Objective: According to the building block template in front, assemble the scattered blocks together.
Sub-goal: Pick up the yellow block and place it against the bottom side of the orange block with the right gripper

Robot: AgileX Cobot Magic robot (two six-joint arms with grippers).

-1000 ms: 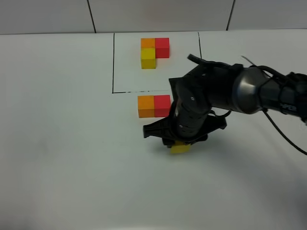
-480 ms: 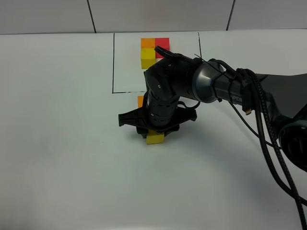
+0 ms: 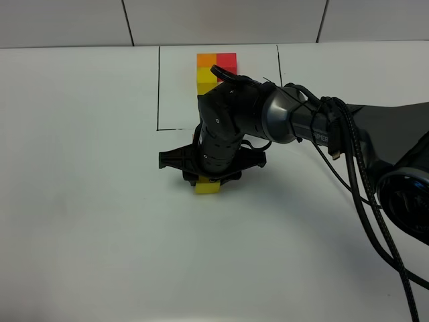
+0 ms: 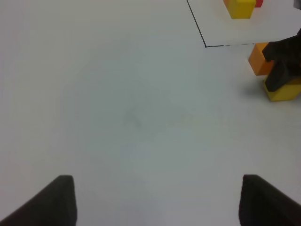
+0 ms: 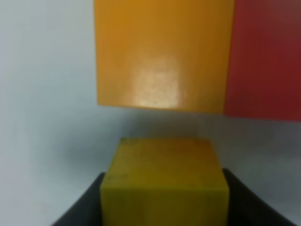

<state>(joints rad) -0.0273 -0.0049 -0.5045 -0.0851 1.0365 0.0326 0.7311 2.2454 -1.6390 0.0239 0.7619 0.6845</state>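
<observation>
Right fingers (image 5: 84, 209) grasp yellow cube (image 5: 164, 183); orange cube (image 5: 162, 52), red cube (image 5: 265, 56) just ahead (left fingers (image 4: 63, 200) released, empty).

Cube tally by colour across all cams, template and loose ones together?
orange cubes: 2 (template orange cube, loose orange cube)
red cubes: 2 (template red cube, loose red cube)
yellow cubes: 2 (template yellow cube, loose yellow cube)
total: 6
</observation>
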